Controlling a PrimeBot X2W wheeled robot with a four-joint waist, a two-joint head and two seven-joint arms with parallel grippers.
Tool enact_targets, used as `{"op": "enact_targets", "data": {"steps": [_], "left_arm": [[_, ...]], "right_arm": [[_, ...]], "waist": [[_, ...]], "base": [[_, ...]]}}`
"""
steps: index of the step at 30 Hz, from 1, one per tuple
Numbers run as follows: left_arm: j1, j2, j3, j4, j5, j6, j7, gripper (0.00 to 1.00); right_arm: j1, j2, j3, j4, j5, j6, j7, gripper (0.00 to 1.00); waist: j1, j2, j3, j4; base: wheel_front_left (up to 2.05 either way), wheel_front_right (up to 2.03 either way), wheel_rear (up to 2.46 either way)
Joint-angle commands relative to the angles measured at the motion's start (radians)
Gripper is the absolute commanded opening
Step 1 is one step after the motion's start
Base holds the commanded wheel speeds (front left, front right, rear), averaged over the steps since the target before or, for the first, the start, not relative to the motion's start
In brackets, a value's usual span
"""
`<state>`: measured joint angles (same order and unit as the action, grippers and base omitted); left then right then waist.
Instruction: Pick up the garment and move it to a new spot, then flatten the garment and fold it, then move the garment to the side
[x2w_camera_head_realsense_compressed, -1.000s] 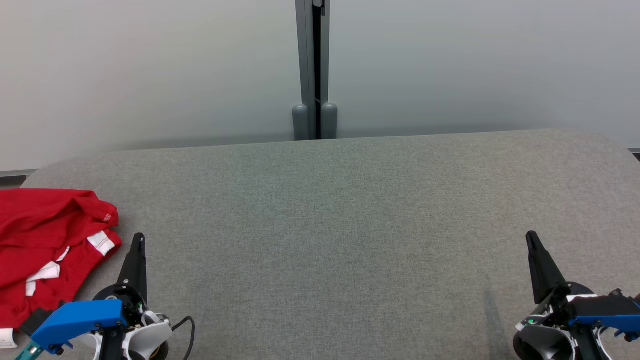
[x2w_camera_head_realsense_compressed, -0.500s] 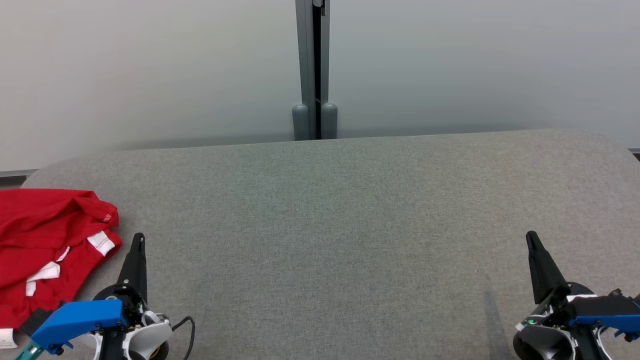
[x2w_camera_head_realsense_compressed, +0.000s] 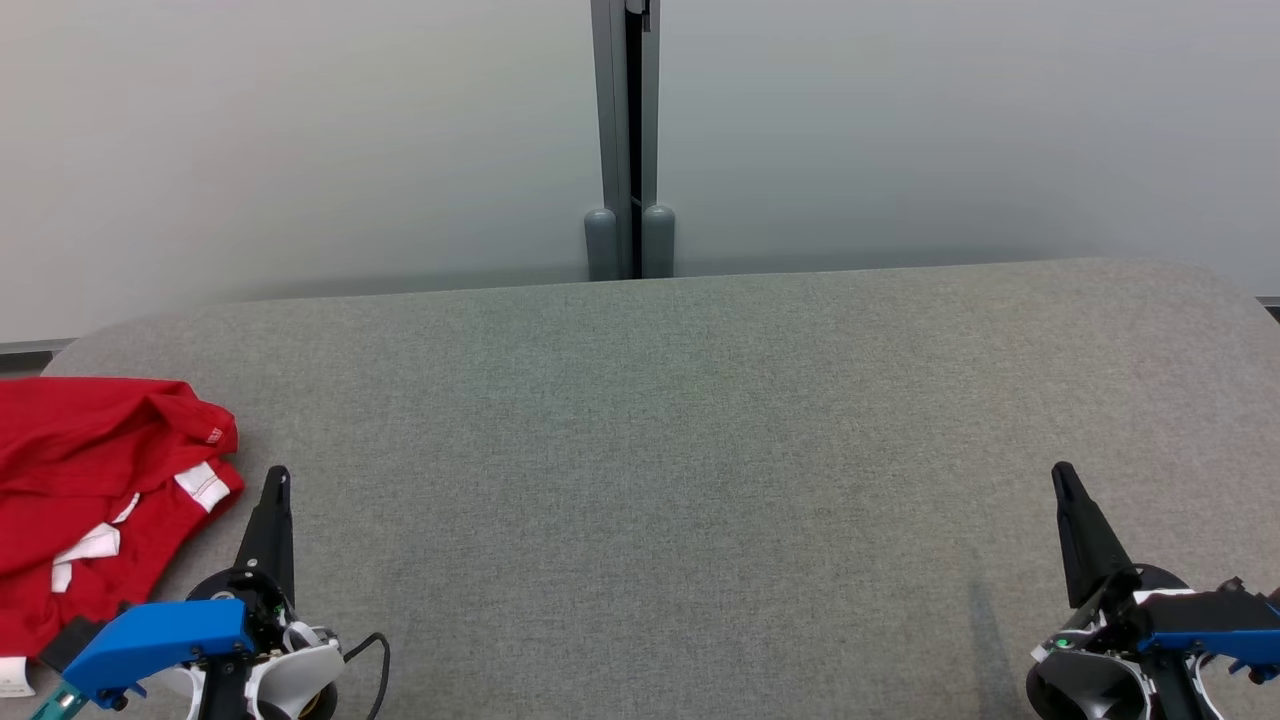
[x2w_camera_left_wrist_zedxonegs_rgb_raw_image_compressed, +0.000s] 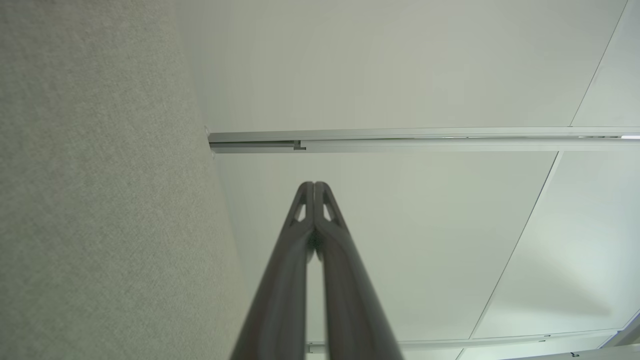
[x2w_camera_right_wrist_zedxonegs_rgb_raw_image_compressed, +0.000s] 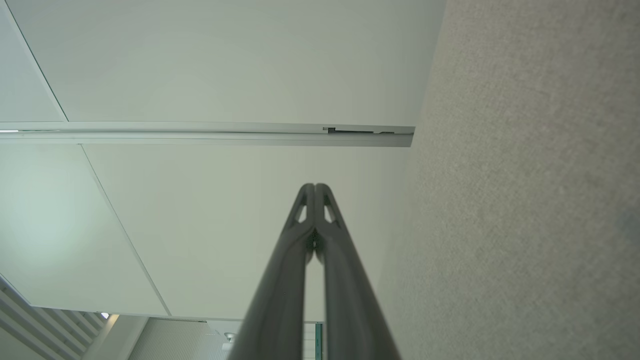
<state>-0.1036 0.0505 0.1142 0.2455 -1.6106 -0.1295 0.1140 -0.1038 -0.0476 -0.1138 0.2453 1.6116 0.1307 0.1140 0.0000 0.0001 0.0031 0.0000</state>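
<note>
The left gripper (x2w_camera_head_realsense_compressed: 278, 480) sits low over the near part of the grey fabric surface (x2w_camera_head_realsense_compressed: 660, 450), its two dark fingers pressed together into a single point and holding nothing. In the left wrist view the same gripper (x2w_camera_left_wrist_zedxonegs_rgb_raw_image_compressed: 314, 186) shows both fingers meeting along their length, tips touching. Just to that gripper's outer left lies the garment (x2w_camera_head_realsense_compressed: 95, 480), a red crumpled heap with white trim bands, resting on the surface near its left end. A narrow strip of grey cloth shows between the garment's nearest edge and the fingers. A blue housing (x2w_camera_head_realsense_compressed: 155, 640) behind the left gripper overlaps the garment's lower edge in the head view, so contact there cannot be judged.

Well apart on the other side, the right gripper (x2w_camera_head_realsense_compressed: 1063, 475) is likewise closed to a point and empty; the right wrist view confirms this gripper (x2w_camera_right_wrist_zedxonegs_rgb_raw_image_compressed: 315, 187) has its tips together.

Ahead of both grippers the surface runs bare to its far rounded edge. Beyond that stands a pale wall (x2w_camera_head_realsense_compressed: 300, 140), split by a grey upright post (x2w_camera_head_realsense_compressed: 628, 140) roughly midway between the two grippers.
</note>
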Motion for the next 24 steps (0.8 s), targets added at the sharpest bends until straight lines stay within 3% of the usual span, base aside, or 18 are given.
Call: {"op": "enact_targets", "data": {"steps": [1,24], "left_arm": [[-0.01,-0.001,0.001,-0.004,-0.005,-0.002,0.003,0.0],[-0.01,-0.001,0.001,-0.004,-0.005,-0.002,0.003,0.0]], "right_arm": [[-0.008,-0.005,-0.001,-0.003,0.003,0.0,0.003,0.0],[-0.008,-0.005,-0.001,-0.003,0.003,0.0,0.003,0.0]], "waist": [[0.0,-0.0001,0.0,0.0],[0.0,-0.0001,0.0,0.0]], "base": [[0.0,0.0,0.0],[0.0,0.0,0.0]]}}
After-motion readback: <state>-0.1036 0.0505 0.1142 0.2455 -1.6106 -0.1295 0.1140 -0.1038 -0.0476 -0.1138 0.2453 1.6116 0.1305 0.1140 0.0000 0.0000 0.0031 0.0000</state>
